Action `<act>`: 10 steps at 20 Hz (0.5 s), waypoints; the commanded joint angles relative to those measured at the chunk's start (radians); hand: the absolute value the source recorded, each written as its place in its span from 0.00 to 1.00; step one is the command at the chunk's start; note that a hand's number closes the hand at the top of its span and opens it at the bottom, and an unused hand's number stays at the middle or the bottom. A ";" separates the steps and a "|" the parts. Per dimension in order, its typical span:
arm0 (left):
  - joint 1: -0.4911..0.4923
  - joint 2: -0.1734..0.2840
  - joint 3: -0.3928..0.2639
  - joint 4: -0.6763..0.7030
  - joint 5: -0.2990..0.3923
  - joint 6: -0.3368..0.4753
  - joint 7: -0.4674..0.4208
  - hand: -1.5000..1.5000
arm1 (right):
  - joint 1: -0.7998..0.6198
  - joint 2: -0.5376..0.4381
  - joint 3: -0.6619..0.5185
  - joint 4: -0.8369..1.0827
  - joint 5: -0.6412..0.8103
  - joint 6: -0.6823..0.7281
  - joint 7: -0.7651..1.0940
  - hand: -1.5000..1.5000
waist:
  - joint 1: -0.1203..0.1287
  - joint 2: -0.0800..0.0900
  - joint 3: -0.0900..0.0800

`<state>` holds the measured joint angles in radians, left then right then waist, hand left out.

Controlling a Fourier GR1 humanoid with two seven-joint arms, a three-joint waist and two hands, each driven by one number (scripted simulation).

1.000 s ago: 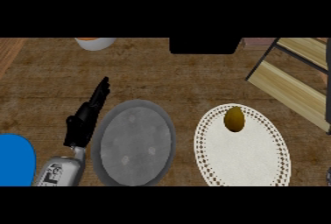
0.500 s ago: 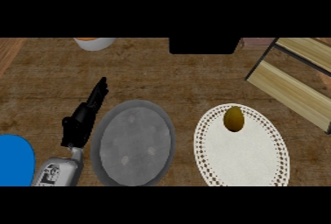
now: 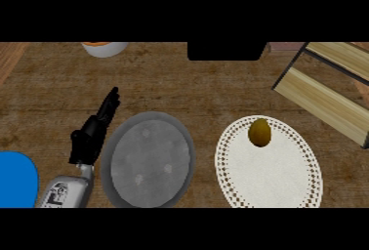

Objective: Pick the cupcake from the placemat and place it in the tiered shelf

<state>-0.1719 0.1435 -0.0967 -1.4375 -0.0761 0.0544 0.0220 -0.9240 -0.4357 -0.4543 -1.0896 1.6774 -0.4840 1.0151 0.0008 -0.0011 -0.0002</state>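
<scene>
The cupcake (image 3: 260,132), a small brownish-yellow lump, sits on the far end of the white lace-edged placemat (image 3: 270,168) at the right of the head view. The tiered shelf (image 3: 328,83), with light wooden boards in a dark frame, stands at the upper right, just beyond the placemat. My left hand (image 3: 92,132) rests at the left with straight fingers pointing away from me, well apart from the cupcake and holding nothing. My right hand does not show.
A grey round plate (image 3: 148,158) lies between my left hand and the placemat. A blue object (image 3: 16,179) pokes in at the lower left. A white bowl with orange contents (image 3: 104,48) and a black block (image 3: 225,51) stand at the far edge.
</scene>
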 commanded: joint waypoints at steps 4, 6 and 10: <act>-0.056 -0.016 0.010 -0.014 -0.011 0.017 0.058 0.50 | 0.063 0.047 -0.024 -0.172 -0.111 -0.076 0.013 0.00 | -0.005 -0.001 0.001; -0.015 0.003 0.015 0.043 0.003 -0.033 -0.031 0.50 | 0.019 0.026 -0.029 -0.152 -0.150 -0.056 0.002 0.00 | 0.000 0.002 0.000; -0.014 -0.020 0.006 0.016 -0.023 -0.004 0.010 0.50 | -0.020 0.011 -0.014 -0.117 -0.215 -0.033 -0.021 0.00 | 0.005 0.002 0.000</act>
<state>-0.1775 0.1268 -0.0968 -1.4415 -0.0915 0.0533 0.0371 -0.9073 -0.4024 -0.4655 -1.2477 1.5288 -0.4982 0.9985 0.0016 -0.0012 -0.0001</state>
